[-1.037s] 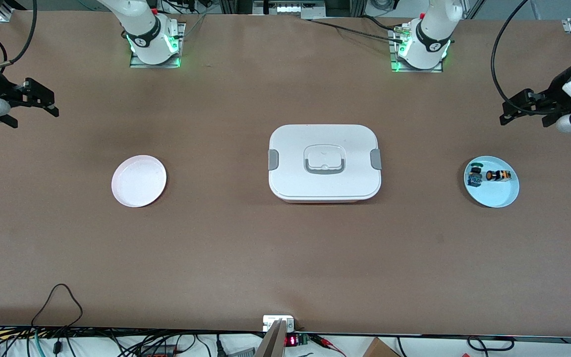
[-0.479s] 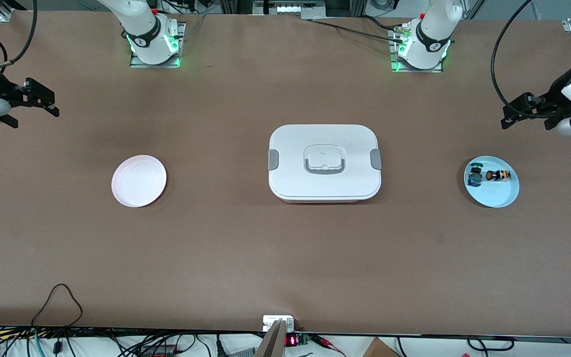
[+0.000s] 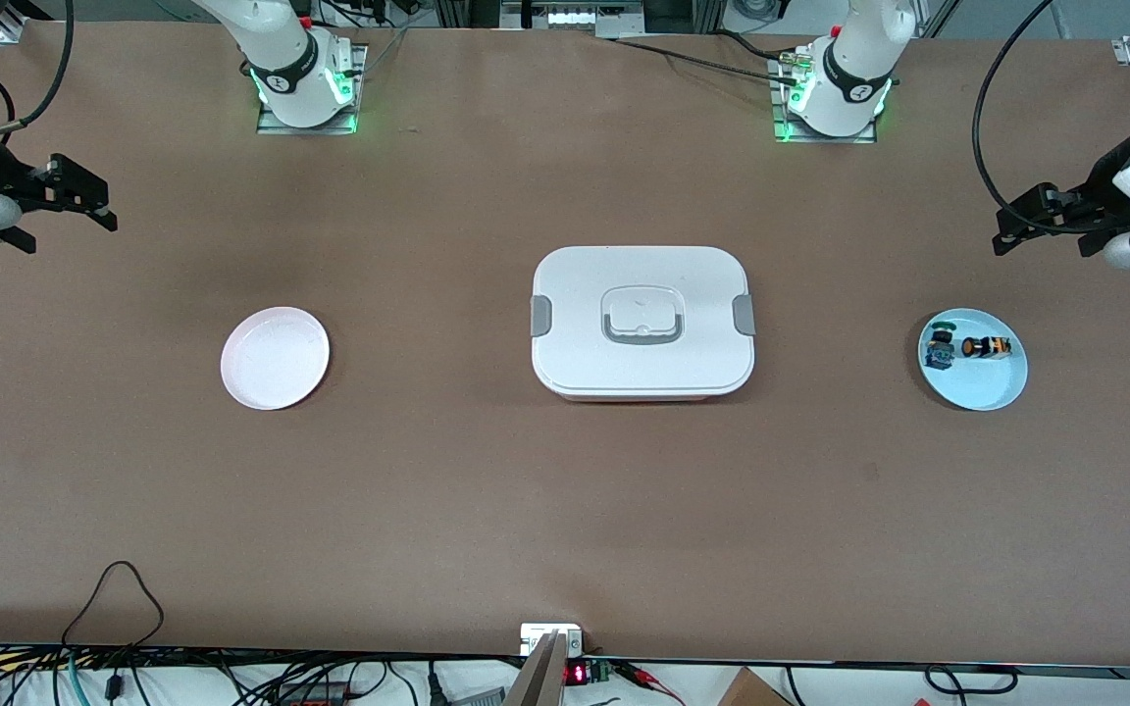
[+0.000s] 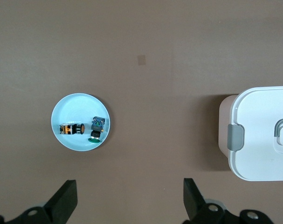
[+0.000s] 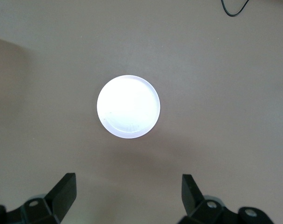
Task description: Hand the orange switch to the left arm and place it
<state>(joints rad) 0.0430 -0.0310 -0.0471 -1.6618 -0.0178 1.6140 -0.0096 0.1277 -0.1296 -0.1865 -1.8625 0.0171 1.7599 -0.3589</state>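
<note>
The orange switch (image 3: 985, 346) (image 4: 70, 129) lies on its side on a light blue plate (image 3: 977, 390) (image 4: 80, 105) at the left arm's end of the table. My left gripper (image 3: 1001, 227) (image 4: 130, 189) hangs open and empty over bare table beside that plate, well above the switch. The white box (image 3: 642, 319) (image 4: 262, 135) with grey clips stands in the middle of the table, lid on. My right gripper (image 3: 104, 211) (image 5: 128, 184) waits open and empty over bare table at the right arm's end.
A green-capped switch with a blue body (image 3: 940, 345) (image 4: 97, 128) lies on the blue plate beside the orange one. A pale round plate (image 3: 275, 358) (image 5: 128, 106) with nothing on it sits toward the right arm's end. Cables run along the table's near edge (image 3: 114, 598).
The left arm's wrist has shifted slightly over its end of the table. The right arm, the switches and the box have not moved.
</note>
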